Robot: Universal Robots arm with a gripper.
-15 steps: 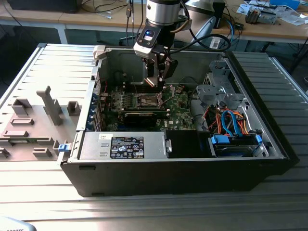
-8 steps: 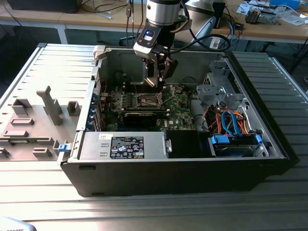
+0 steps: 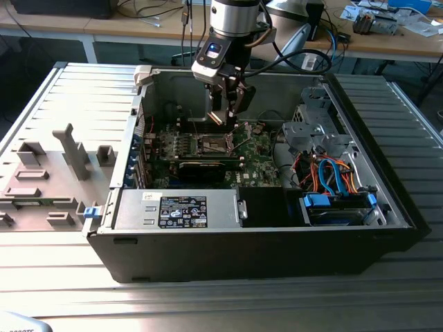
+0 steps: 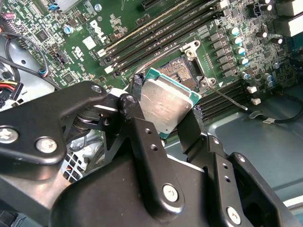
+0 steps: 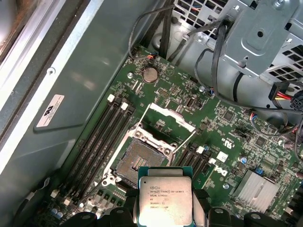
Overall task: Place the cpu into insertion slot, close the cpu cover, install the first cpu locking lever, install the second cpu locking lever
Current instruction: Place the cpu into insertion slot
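My gripper [image 3: 225,114] hangs inside the open computer case, shut on the cpu [image 4: 165,101] by two opposite edges. The cpu [image 5: 164,196] shows its grey-silver top in both wrist views. It is held tilted, a little above and just beside the insertion slot [image 5: 137,163], not touching it. The slot [image 4: 182,75] is bare, with its contact field exposed. The cpu cover [image 5: 166,118] stands swung up and open at the slot's right side in the exterior view. A thin locking lever [image 4: 229,100] sticks out free beside the slot.
Black memory slots [image 5: 102,137] flank the socket on both sides. A metal drive cage [image 3: 311,131] with orange and blue cables [image 3: 332,176] fills the exterior view's right. A power supply [image 3: 180,209] sits at the front. Grey fixtures [image 3: 73,149] stand on the table outside.
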